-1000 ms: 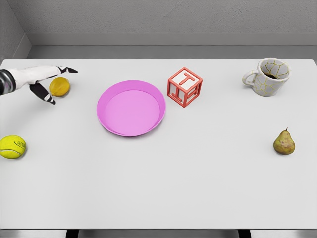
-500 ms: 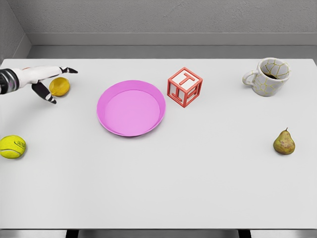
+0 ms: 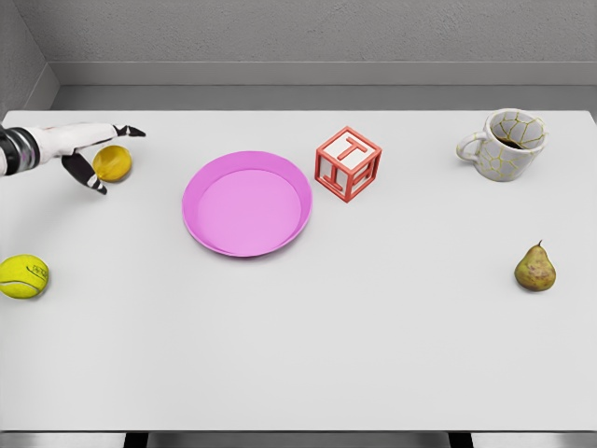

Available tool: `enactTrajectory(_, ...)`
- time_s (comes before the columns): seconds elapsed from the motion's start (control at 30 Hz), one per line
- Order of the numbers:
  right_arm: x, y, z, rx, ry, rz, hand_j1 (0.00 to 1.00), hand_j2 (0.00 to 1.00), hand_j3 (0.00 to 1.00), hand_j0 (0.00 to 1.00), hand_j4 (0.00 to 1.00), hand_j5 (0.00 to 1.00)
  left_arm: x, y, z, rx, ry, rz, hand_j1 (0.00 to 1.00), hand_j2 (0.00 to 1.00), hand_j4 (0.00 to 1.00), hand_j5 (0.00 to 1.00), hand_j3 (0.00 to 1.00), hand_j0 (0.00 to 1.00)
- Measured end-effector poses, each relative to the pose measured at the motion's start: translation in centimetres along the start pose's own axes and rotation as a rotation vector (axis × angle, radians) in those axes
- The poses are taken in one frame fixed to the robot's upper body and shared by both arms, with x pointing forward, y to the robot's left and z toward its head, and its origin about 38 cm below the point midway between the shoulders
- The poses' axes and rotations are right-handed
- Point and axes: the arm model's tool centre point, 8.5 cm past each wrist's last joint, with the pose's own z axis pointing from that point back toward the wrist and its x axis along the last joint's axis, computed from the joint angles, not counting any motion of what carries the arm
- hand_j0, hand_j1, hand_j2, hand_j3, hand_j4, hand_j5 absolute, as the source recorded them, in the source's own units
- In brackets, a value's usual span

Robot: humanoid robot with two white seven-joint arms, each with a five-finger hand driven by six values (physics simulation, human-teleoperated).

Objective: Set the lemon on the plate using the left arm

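The yellow lemon point(image 3: 113, 163) lies on the white table at the far left, some way left of the pink plate point(image 3: 246, 203). My left hand point(image 3: 104, 159) reaches in from the left edge and brackets the lemon: the fingers stretch over its far side and the thumb points down at its near left. The fingers are spread and do not close on the fruit. The right arm is out of view.
A tennis ball point(image 3: 23, 276) sits near the left edge, in front of the lemon. A red letter cube point(image 3: 348, 164) stands just right of the plate. A cracked-pattern mug point(image 3: 505, 144) is at the back right, a pear point(image 3: 534, 268) at the right.
The left hand has edged slightly toward the right; the lemon has barely shifted. Nothing else moved.
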Motion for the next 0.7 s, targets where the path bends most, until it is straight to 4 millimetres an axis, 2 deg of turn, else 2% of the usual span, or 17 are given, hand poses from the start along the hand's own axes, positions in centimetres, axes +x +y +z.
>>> enactTrajectory(0.27, 0.0, 0.0, 0.0, 0.0, 0.0, 0.0, 1.0, 1.0, 1.0, 1.0, 1.0, 1.0, -0.16, -0.17, -0.24, -0.007, 0.015, 0.011, 1.0, 1.0, 1.0, 1.0, 1.0, 1.0)
enactTrajectory(0.5, 0.0, 0.0, 0.0, 0.0, 0.0, 0.0, 1.0, 1.0, 1.0, 1.0, 1.0, 1.0, -0.3, -0.33, -0.26, -0.01, 0.019, 0.017, 0.87, 0.87, 0.87, 0.87, 0.87, 0.87)
enactTrajectory(0.7, 0.0, 0.0, 0.0, 0.0, 0.0, 0.0, 1.0, 1.0, 1.0, 1.0, 1.0, 1.0, -0.46, -0.44, -0.24, -0.012, 0.023, 0.021, 0.87, 0.87, 0.87, 0.87, 0.87, 0.87)
